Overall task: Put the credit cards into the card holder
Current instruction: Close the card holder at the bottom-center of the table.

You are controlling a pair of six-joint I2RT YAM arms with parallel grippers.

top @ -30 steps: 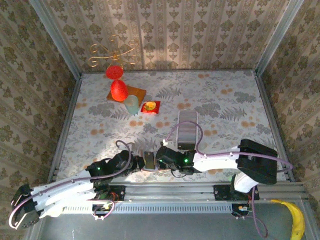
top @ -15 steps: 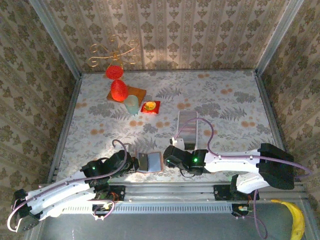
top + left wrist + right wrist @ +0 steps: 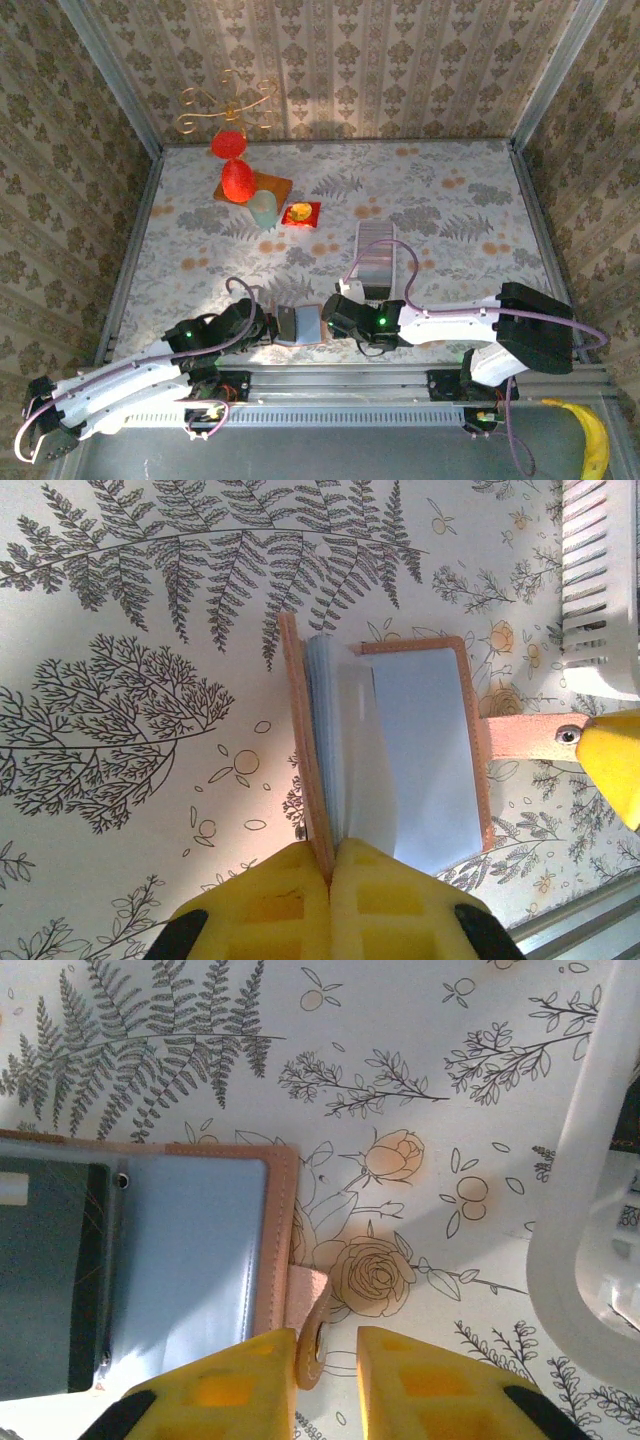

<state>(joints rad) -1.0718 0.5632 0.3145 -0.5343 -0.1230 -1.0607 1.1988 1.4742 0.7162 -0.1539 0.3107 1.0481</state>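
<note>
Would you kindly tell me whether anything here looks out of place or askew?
A yellow banana lies off the floral table, on the grey ledge at the near right. The pinkish-tan leather-like card holder is also askew: one cover stands on edge, pinched in the left gripper.

A pinkish-tan card holder [image 3: 304,760] frames pale grey-blue sleeves on the cream bench [image 3: 440,200], printed with grey ferns and orange blossoms; left end effector [image 3: 330,885] and right end effector [image 3: 327,1360] are yellow.
</note>
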